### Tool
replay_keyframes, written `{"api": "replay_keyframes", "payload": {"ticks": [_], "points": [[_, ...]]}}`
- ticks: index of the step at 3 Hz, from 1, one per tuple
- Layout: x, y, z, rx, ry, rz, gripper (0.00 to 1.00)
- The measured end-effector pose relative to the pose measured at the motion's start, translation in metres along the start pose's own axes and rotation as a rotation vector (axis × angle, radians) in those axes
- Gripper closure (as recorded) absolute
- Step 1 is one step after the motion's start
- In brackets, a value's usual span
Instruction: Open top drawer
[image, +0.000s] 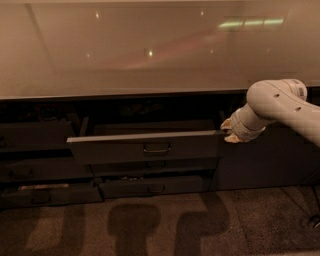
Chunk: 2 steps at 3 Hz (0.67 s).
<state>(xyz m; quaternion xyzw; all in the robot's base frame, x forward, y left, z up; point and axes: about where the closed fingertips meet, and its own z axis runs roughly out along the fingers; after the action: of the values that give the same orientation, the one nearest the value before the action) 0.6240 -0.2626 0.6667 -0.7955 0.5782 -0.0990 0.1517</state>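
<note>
Standing pulled out, top drawer (145, 147), inside partly in view, gripper (231, 132) at its right end, grip unclear

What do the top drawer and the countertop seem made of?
The top drawer: dark grey, matte, likely painted board or laminate; no glare. The countertop: pale, glossy, perhaps polished stone or laminate; it mirrors lights. The gripper sits at the drawer's right end.

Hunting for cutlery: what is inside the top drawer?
The top drawer is pulled out, yet its partly visible interior is dark; no contents show clearly. The gripper sits at its right end.
</note>
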Motion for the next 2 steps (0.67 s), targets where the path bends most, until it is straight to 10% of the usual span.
{"api": "replay_keyframes", "payload": {"ticks": [2], "points": [[-0.0034, 0.0076, -0.0029, 0.002, -0.002, -0.009, 1.0]]}}
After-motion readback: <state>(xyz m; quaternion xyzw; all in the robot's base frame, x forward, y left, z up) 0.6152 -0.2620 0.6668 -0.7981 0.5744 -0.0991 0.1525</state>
